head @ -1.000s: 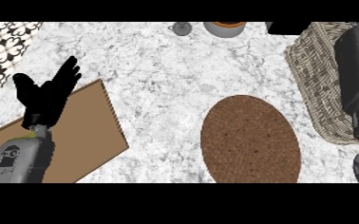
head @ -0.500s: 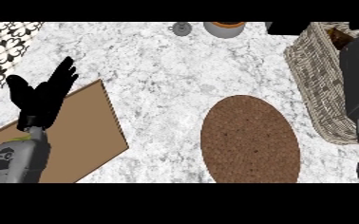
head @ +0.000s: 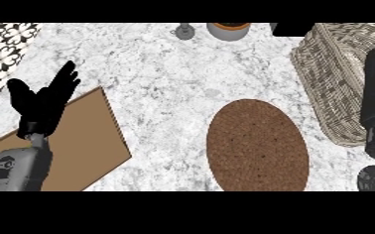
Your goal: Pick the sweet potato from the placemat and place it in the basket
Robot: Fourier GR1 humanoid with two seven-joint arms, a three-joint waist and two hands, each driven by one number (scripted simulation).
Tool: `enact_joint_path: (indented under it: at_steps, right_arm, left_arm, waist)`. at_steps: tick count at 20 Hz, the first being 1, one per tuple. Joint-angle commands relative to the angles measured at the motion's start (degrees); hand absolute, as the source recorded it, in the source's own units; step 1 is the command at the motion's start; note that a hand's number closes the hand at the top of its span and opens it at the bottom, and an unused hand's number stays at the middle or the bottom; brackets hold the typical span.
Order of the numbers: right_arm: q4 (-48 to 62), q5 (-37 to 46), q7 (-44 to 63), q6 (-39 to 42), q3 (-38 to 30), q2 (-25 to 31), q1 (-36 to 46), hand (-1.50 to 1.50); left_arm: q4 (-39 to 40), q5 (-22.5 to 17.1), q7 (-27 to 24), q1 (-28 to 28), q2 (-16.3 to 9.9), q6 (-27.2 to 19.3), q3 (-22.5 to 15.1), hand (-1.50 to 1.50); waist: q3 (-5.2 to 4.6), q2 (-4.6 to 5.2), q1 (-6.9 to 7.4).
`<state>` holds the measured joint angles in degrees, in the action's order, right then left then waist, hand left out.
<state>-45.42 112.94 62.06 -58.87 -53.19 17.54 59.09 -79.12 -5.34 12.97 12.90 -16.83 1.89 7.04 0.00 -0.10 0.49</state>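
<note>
The brown oval placemat [head: 256, 144] lies bare on the marble counter, and no sweet potato shows anywhere. A wicker basket [head: 330, 79] stands at the right edge. My right forearm [head: 370, 104] runs up along the view's right side over the basket. A black shape at the basket's far corner is a separate object [head: 293, 28]; it is cut off by the view's top. What my right hand holds is hidden. My left hand [head: 45, 104] rests open at the far left, fingers up, above a brown board.
A brown board [head: 81, 144] lies at the lower left under my left arm. A grey bowl [head: 228, 29] and a small grey object [head: 184, 31] sit at the back edge. A patterned item [head: 15, 44] fills the top left corner.
My right arm has shifted rightward toward the view's edge, so more of the basket's wall shows. The left hand has barely moved.
</note>
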Motion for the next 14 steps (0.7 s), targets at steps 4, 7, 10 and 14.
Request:
enact_joint_path:
  at_steps: [4, 7, 10, 14]
  right_arm:
    - [-20.18, -4.25, 4.17, -3.96, -0.45, -11.58, -5.95, -1.50]
    - [-29.05, -9.55, 2.17, -1.29, 2.82, -17.13, -11.07, -1.50]
    - [-34.09, -14.05, 2.87, 5.75, 8.43, -17.35, -16.68, -1.50]
    - [-42.28, -20.01, 4.78, 9.04, 16.81, -17.47, -25.98, -1.50]
  left_arm:
    - [-0.37, 0.25, 0.22, -1.69, -1.45, -0.32, 1.58, 0.00]
    - [-0.70, -0.54, 1.32, -1.74, -1.68, -0.77, 2.69, 0.00]
    - [-0.04, -0.04, -0.41, -3.58, -0.76, -0.42, 1.94, 0.00]
    - [-0.57, 0.02, 0.30, -2.72, -0.31, -0.64, 1.47, 0.00]
  waist:
    - [-0.07, -1.08, -2.45]
    - [-0.08, -1.67, -3.53]
    - [-0.11, -1.72, -3.04]
    - [-0.09, -1.80, -3.11]
